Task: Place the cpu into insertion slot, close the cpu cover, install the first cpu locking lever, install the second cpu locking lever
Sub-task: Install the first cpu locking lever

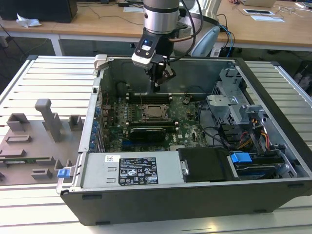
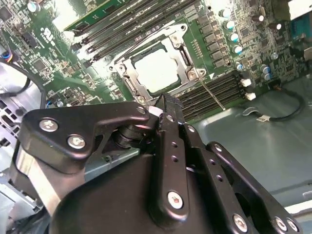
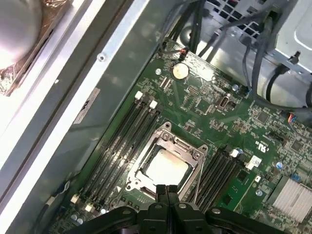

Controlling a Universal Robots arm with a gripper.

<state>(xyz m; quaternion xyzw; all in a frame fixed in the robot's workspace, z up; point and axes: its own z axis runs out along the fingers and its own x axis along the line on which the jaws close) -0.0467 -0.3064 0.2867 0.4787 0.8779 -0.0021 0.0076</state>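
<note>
One open computer case (image 1: 195,195) lay on the slatted bench (image 1: 48,73), with its green motherboard (image 1: 187,122) flat on the case floor. Over the board's far edge hung the gripper (image 1: 157,87), its jaws pressed narrowly together with nothing between them, above the insertion slot (image 1: 144,113). The cpu cover (image 3: 178,145) lay flat around the cpu (image 3: 165,168), which sat in that slot.

Oblique exterior; both wrist views close (shared cpu (image 3: 165,168))
</note>
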